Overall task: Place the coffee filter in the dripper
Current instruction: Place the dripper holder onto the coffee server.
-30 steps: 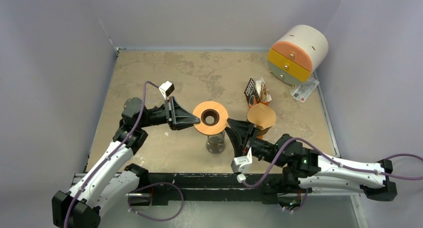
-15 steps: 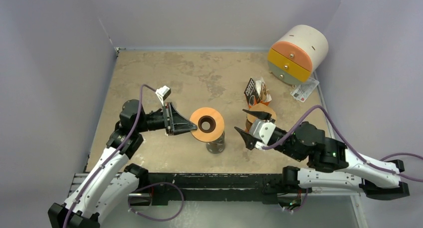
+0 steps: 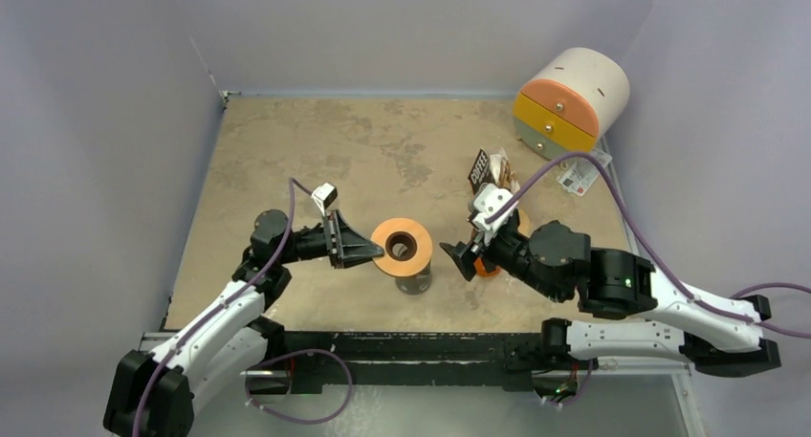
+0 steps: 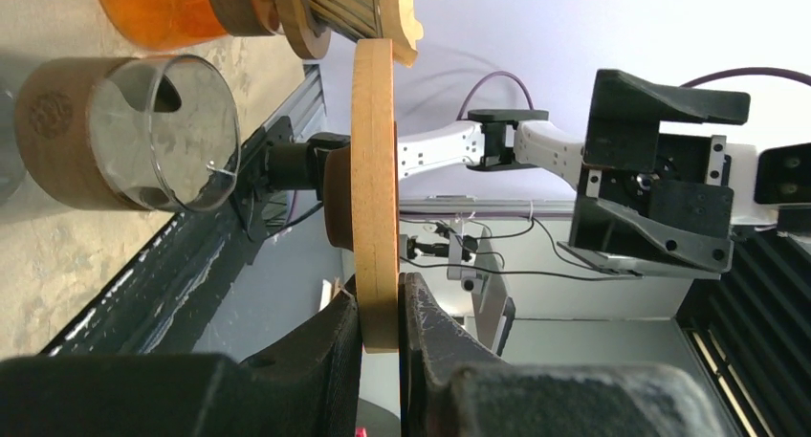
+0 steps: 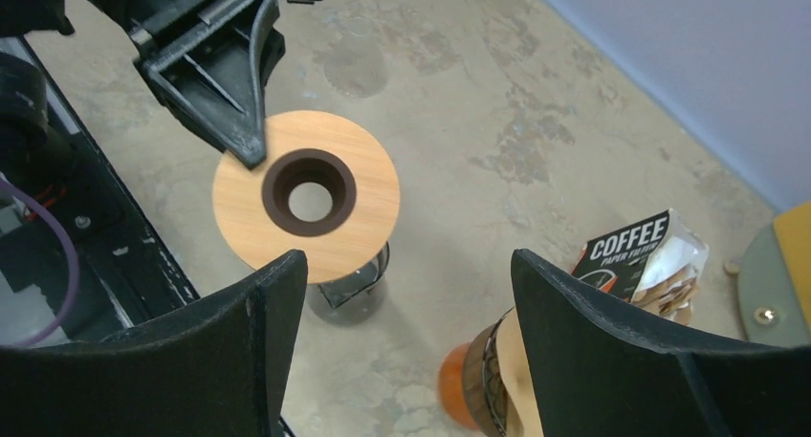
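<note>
Right wrist cam: right gripper (image 5: 409, 265) spread wide, empty, hovering right of the dripper (image 5: 306, 196). Left gripper (image 4: 381, 298) is clamped on the dripper rim, holding it level just above the glass cup (image 4: 163, 131), prob to set it down on the cup. Filter (image 4: 349, 5) isn't in yet; it sits on the orange stand (image 4: 153, 11) right of dripper, w/ coffee bag (image 5: 636, 255) beyond. Next IMO: R arm goes for the filter.

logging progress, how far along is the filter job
Done: left gripper pinches the dripper rim, holding it over the glass. In hand: right gripper open, empty, beside the filter. Left: grasp filter, seat it in dripper.
</note>
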Robot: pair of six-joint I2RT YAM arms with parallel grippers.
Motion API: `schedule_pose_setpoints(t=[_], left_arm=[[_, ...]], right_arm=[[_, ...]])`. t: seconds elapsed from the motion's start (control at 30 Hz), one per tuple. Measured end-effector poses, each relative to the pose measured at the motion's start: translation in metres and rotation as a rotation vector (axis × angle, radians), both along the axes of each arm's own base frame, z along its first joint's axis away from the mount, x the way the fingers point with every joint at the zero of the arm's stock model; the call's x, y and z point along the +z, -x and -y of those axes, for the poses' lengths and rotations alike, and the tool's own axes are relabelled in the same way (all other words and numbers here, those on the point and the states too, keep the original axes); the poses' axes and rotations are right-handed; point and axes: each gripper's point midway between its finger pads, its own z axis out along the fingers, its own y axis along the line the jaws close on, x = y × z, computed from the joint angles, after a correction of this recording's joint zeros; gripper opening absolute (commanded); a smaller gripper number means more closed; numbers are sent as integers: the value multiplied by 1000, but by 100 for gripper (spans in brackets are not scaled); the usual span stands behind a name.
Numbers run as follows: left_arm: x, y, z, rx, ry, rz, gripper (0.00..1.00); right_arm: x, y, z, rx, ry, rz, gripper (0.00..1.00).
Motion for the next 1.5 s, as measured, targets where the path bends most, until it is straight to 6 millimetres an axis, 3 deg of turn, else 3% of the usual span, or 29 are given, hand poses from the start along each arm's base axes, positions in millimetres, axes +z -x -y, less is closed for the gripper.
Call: schedule_pose_setpoints(t=[0.17,0.37,0.87,1.5], left_arm=[[-13,-11,7,-4,7,-14,0],[-24,-18,16,-12,6,-13,0],[-51,-28,40,-36,-4,-21,0],[-72,-22,37,-22,-18,-45,0]], right_arm=[[-5,-14,-2,-85,-6,-89,80],[-20,-37,10,-182,3,-170,80],[-26,-30,14,-170,-16,-193,81],[-29,-27,21,-174,-30,-198,81]])
